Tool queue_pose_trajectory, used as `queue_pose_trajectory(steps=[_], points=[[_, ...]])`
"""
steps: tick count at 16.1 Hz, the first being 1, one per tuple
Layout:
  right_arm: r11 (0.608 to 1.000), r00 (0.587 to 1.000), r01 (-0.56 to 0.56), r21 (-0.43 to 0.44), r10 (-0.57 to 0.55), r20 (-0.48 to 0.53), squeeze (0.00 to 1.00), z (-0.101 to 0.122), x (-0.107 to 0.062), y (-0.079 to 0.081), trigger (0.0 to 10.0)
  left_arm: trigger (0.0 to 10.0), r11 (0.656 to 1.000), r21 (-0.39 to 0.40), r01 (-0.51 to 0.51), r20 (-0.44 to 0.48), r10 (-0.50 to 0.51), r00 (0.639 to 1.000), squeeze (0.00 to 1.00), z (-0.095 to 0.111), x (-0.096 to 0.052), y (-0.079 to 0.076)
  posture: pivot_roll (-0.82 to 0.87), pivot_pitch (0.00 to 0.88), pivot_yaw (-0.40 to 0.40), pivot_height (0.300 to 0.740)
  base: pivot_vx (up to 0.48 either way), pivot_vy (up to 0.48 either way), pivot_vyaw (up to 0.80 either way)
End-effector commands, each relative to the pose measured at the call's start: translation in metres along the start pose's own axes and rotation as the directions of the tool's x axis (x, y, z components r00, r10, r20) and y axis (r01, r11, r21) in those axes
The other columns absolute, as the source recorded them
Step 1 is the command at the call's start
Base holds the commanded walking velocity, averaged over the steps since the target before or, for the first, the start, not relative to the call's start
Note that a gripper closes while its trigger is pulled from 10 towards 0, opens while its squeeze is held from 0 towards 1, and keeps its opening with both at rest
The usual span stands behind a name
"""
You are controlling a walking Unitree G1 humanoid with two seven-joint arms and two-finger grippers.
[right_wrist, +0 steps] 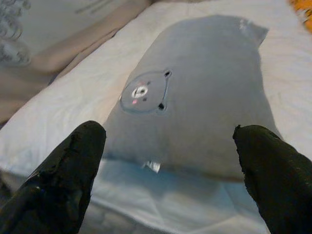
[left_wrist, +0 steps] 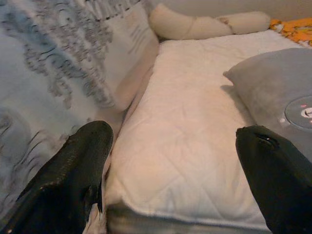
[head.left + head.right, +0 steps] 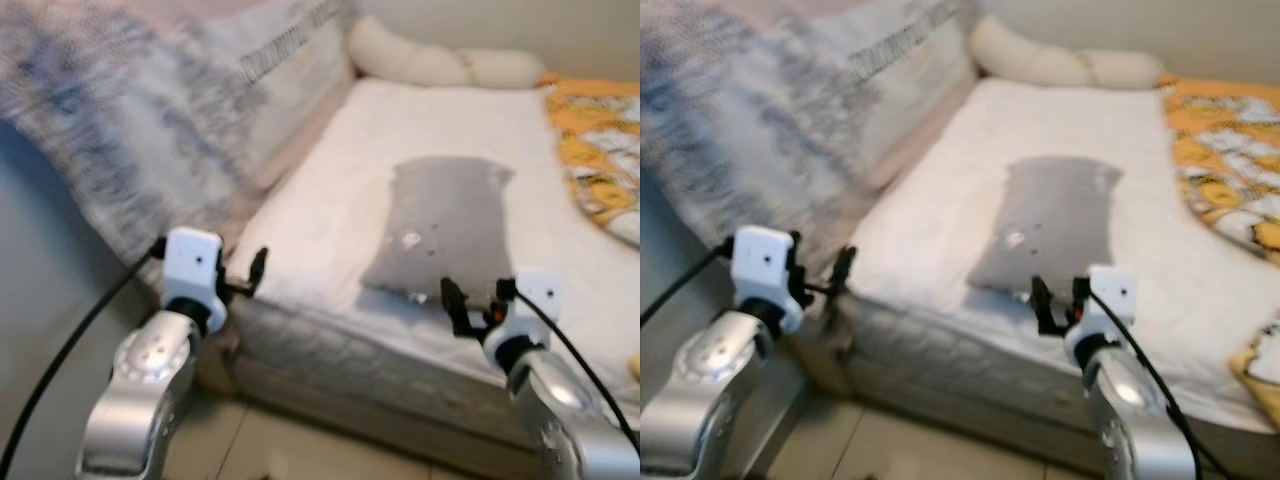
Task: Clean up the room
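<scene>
Nearest the camera, two silver arms reach toward a bed. The left gripper [image 3: 245, 275] is held at the near left corner of the mattress [image 3: 330, 330], its black fingers [image 2: 73, 175] spread wide and holding nothing. The right gripper [image 3: 478, 300] hovers just short of the near end of a grey pillow [image 3: 440, 230], its fingers [image 1: 63, 180] likewise spread apart and empty.

The mattress edge is quilted, under a white, lightly stitched cover [image 2: 195, 112]. The pillow is soft, oblong and plump, lying lengthwise on the cover near the front edge, with a small round embroidered face patch [image 1: 144, 91].

Left of the bed hangs a pale fabric with grey mottled print [image 3: 120, 120]. Right lies an orange-and-white patterned blanket [image 3: 600, 150]. Farthest back, a cream, lumpy bolster [image 3: 440, 62] rests against the wall.
</scene>
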State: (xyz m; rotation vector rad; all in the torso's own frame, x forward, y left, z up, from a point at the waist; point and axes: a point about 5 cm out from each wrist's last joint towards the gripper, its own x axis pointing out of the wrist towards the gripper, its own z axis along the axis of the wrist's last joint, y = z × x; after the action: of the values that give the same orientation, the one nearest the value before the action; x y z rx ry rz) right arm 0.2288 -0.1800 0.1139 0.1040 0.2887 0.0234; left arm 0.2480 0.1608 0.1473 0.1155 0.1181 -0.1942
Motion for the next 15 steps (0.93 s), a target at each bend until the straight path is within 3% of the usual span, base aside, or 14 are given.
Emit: queue_pose_trajectory(steps=[1, 6, 9, 11, 14, 15], points=[[1.0, 1.0, -0.017, 0.003, 0.017, 0.006, 0.0, 0.0014, 0.0008, 0.004, 10.0, 10.0, 1.0, 0.004, -0.008, -0.008, 0.008, 1.0, 0.0, -0.0008, 0.0, 0.003, 0.02, 0.0, 0.008, 0.74, 0.307, 0.0, -0.78], [0.999, 0.999, -0.047, -0.012, 0.047, 0.01, 0.0, 0.0042, 0.0049, 0.0062, 10.0, 10.0, 1.0, 0.004, -0.009, -0.008, 0.009, 1.0, 0.0, -0.001, 0.0012, 0.0034, 0.02, 0.0, 0.005, 0.74, 0.314, 0.0, -0.71], [0.994, 0.994, -0.106, -0.005, 0.106, 0.021, 0.0, 0.0077, 0.006, 0.0091, 10.0, 10.0, 1.0, 0.004, -0.017, -0.01, 0.017, 1.0, 0.0, -0.0018, 0.0001, 0.0045, 0.03, 0.0, 0.004, 0.74, 0.312, 0.0, 0.0], [0.986, 0.989, -0.149, -0.074, 0.149, -0.005, 0.0, 0.0068, 0.0067, 0.0125, 10.0, 10.0, 1.0, 0.005, -0.02, -0.01, 0.02, 1.0, 0.0, -0.0019, -0.0008, 0.005, 0.03, 0.0, -0.001, 0.74, 0.315, 0.0, 0.4], [0.992, 0.992, -0.123, 0.004, 0.123, 0.003, 0.0, 0.0037, 0.0062, 0.0118, 10.0, 10.0, 1.0, 0.006, -0.016, -0.011, 0.016, 1.0, 0.0, -0.002, -0.0012, 0.0048, 0.04, 0.0, 0.0, 0.74, 0.311, 0.0, 0.27], [0.994, 0.994, -0.112, -0.012, 0.112, 0.005, 0.0, 0.0039, 0.0065, 0.0104, 10.0, 10.0, 1.0, 0.007, -0.012, -0.013, 0.012, 1.0, 0.0, -0.0024, -0.0014, 0.0046, 0.03, 0.0, 0.003, 0.74, 0.311, 0.0, 0.0]])
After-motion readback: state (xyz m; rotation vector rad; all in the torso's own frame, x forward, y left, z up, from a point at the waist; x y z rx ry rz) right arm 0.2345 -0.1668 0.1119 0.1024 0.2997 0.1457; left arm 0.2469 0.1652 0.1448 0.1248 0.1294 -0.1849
